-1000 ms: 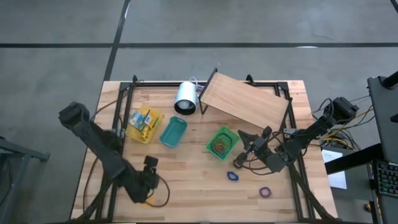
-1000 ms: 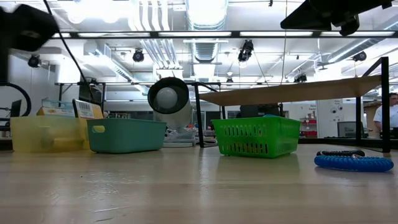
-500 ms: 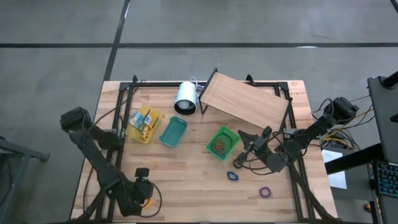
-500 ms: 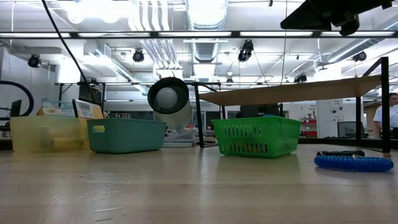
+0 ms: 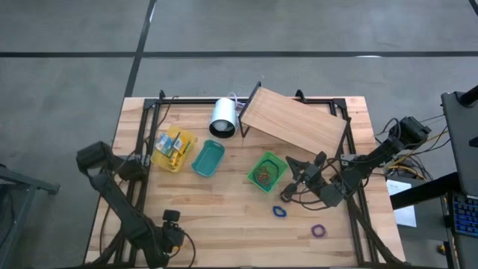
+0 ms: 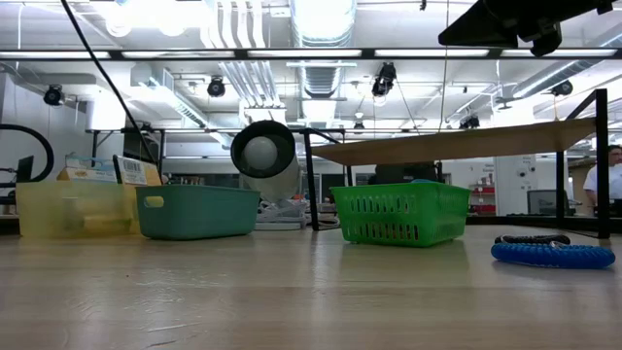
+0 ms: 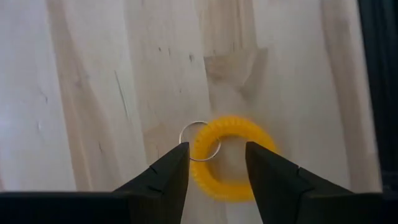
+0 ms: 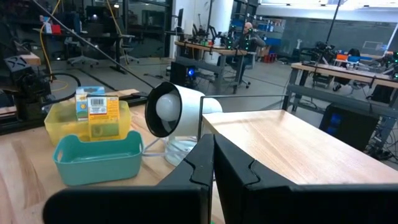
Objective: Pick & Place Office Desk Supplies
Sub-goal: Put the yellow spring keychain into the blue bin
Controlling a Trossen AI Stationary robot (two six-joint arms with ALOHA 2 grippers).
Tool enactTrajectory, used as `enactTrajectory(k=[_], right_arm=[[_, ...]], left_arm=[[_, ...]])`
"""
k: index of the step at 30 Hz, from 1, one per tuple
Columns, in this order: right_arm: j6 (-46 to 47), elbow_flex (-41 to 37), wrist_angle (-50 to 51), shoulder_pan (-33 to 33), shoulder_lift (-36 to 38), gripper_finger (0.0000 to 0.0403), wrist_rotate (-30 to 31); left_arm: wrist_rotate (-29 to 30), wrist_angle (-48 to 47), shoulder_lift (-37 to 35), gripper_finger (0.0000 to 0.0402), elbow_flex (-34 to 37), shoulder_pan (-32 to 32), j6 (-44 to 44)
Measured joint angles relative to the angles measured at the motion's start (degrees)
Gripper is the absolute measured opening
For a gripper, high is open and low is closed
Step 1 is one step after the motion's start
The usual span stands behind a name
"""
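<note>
The left arm has pulled back toward the near edge of the table since a second ago, and nothing else has moved. The left gripper [image 7: 216, 163] now hangs over a yellow coil band [image 7: 232, 157] with a small metal ring [image 7: 199, 140] on it. Its fingers are spread apart, one on each side of the band, and do not squeeze it. The band lies flat on the wooden table [image 5: 224, 213], near the front left edge.

The right gripper [image 8: 213, 163] is closed tight with nothing in it. It waits near the green basket [image 5: 267, 171], which has small things inside.

A blue coil band [image 5: 280, 211] lies in front of the green basket. A purple band [image 5: 319, 231] lies farther right. The yellow bin [image 5: 173, 149] holds small yellow boxes [image 8: 97, 107] with white labels, but the writing on them is too small to read. A teal bin [image 5: 208, 158] sits just beside it. A white cylinder [image 5: 222, 116] lies behind them, next to a slanted wooden board [image 5: 295, 122].
</note>
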State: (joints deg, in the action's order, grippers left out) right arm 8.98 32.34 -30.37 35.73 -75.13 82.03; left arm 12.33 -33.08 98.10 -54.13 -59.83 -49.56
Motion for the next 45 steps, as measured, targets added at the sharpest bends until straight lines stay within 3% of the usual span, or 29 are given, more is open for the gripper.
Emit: enactTrajectory(k=[16, 33, 45], right_arm=[[0.00, 0.00, 0.00, 0.00, 0.00, 0.0008, 0.01], [-0.02, 0.00, 0.00, 0.00, 0.00, 0.0008, 0.01], [0.00, 0.00, 0.00, 0.00, 0.00, 0.0008, 0.01]], left_arm=[[0.03, -1.49, 1.06, 0.0157, 0.07, 0.02, 0.00], [-0.34, 1.03, 1.08, 0.0012, 0.06, 0.04, -0.39], [-0.36, 0.72, 0.83, 0.0002, 0.02, 0.04, 0.03]])
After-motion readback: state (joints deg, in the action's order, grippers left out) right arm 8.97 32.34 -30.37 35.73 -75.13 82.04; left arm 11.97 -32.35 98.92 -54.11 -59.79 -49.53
